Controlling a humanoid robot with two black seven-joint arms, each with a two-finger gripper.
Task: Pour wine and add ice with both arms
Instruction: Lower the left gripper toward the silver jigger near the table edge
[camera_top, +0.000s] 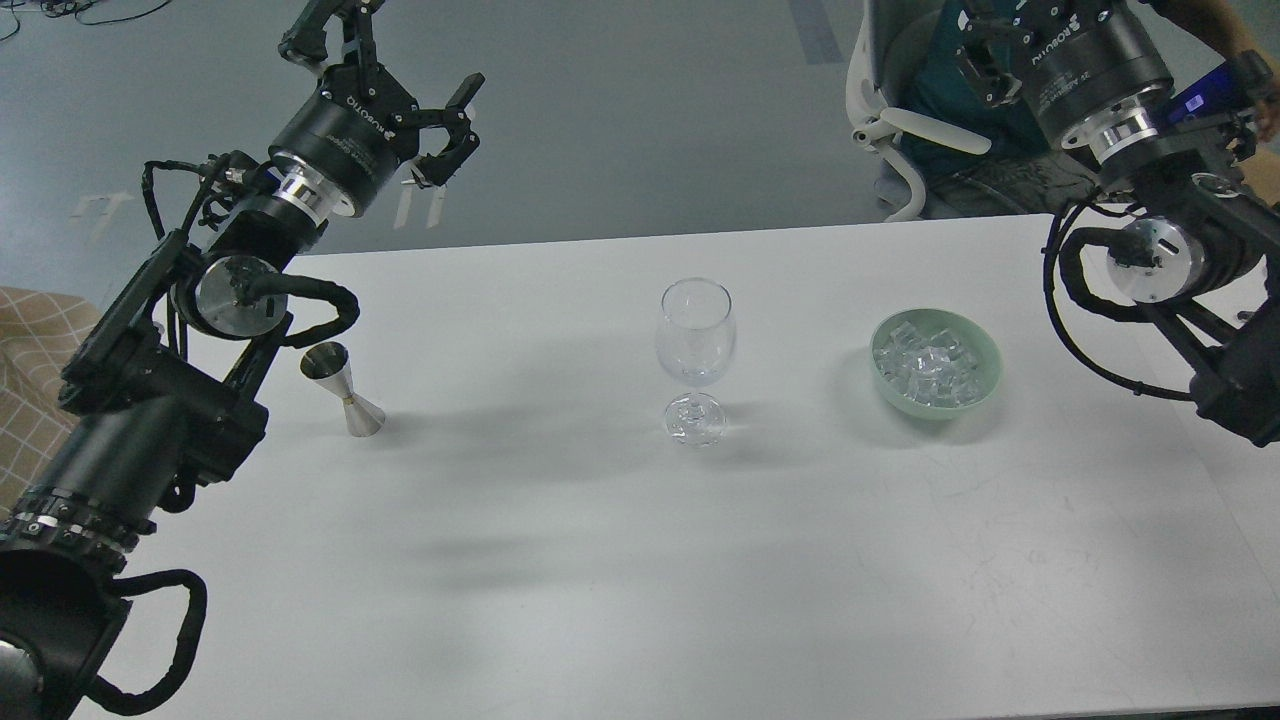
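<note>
An empty clear stemmed wine glass (695, 345) stands upright at the middle of the white table (620, 560). The ice (926, 364) is a heap of small clear lumps in a pale green bowl (985, 385) to the right of the glass. A small steel jigger (342, 388) stands at the left, close to my left arm. My left gripper (392, 55) is open and empty, raised beyond the table's far left edge. My right gripper (1005, 35) is raised at the top right, above and behind the bowl; its fingers run off the frame's top.
A person on a white-framed office chair (900, 125) sits just behind the table's far right edge, near my right gripper. A tan checked cushion (30, 340) lies at the left edge. Grey floor lies beyond the table.
</note>
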